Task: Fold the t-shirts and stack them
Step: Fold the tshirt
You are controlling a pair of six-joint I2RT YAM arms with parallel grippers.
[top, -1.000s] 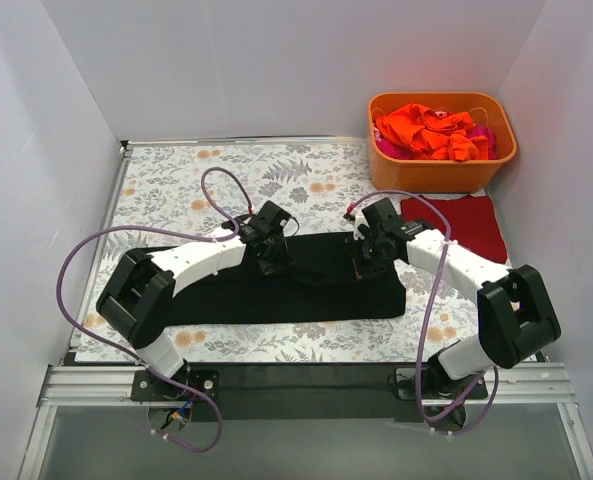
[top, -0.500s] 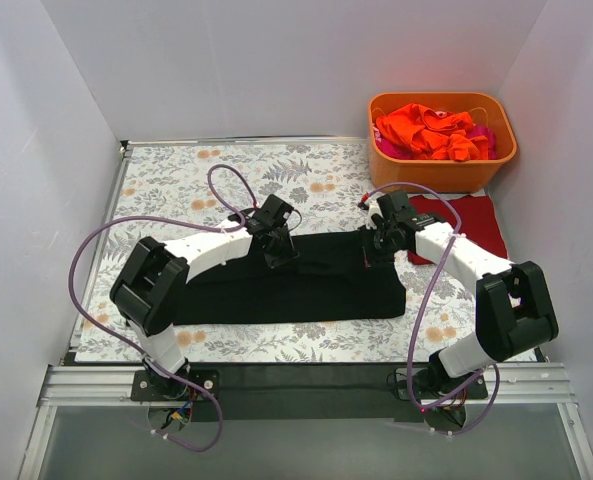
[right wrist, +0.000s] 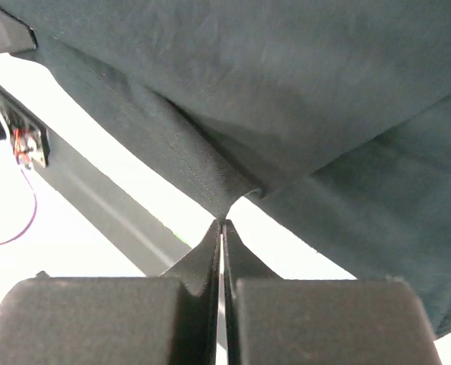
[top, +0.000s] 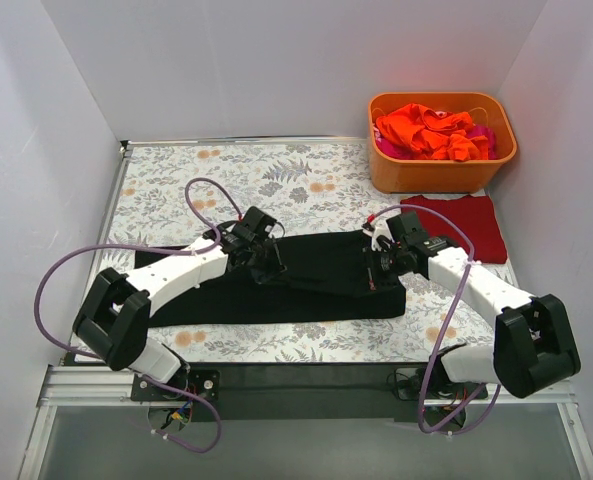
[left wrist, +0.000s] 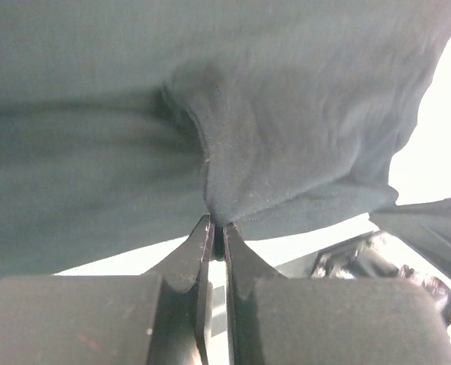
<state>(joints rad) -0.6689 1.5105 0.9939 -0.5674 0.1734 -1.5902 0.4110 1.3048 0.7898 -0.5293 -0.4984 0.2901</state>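
Note:
The large black t-shirt (top: 306, 290) lies across the middle of the tablecloth, its far edge lifted. My left gripper (top: 269, 268) is shut on a pinch of the black fabric (left wrist: 217, 217) at the left part of that edge. My right gripper (top: 374, 268) is shut on the black fabric (right wrist: 223, 209) at the right part. The cloth hangs stretched between both grippers. A dark red t-shirt (top: 466, 225) lies flat at the right. Orange (top: 426, 130) and pink (top: 484, 136) shirts fill the tub.
The orange plastic tub (top: 442, 173) stands at the back right, just behind the red shirt. The floral tablecloth (top: 226, 170) shows behind and in front of the black shirt. White walls close in on the left, back and right.
Both grippers have pulled the black shirt's far edge toward the near side, folding it over the body. The left arm swung left and the right arm swung right.

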